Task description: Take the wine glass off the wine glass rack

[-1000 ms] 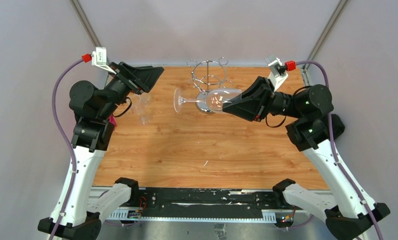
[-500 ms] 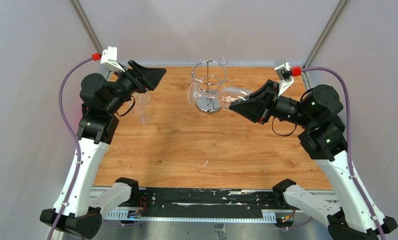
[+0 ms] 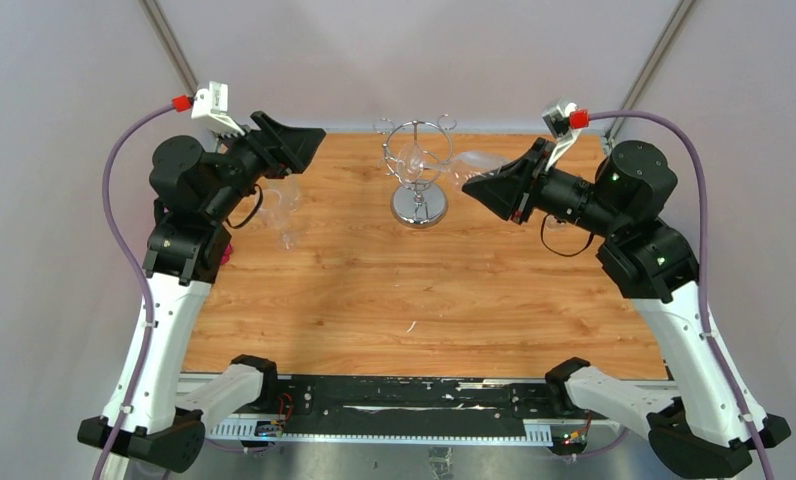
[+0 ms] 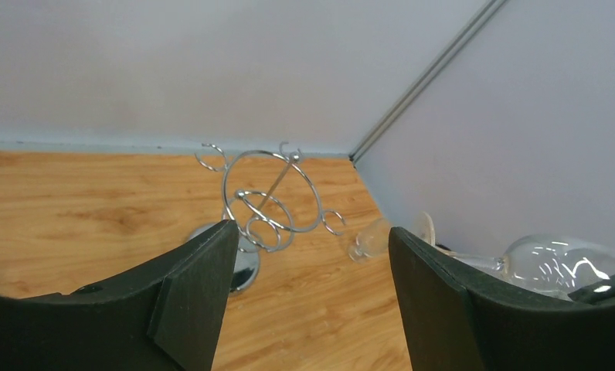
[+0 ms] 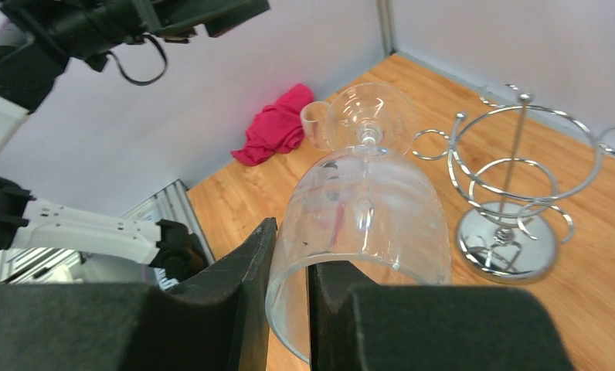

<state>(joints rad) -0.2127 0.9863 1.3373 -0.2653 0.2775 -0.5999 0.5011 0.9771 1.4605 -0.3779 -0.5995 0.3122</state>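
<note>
Wrist view alone: right claw [image 5: 293, 263] tight on wine glass [image 5: 366, 209] rim; left claw [image 4: 312, 232] agape.

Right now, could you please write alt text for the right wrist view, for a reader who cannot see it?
The right gripper pinches the rim of a clear wine glass, its foot pointing away from the camera. Beyond it, on the right, the chrome wine glass rack stands on the wooden table; a pink cloth lies farther left.
</note>
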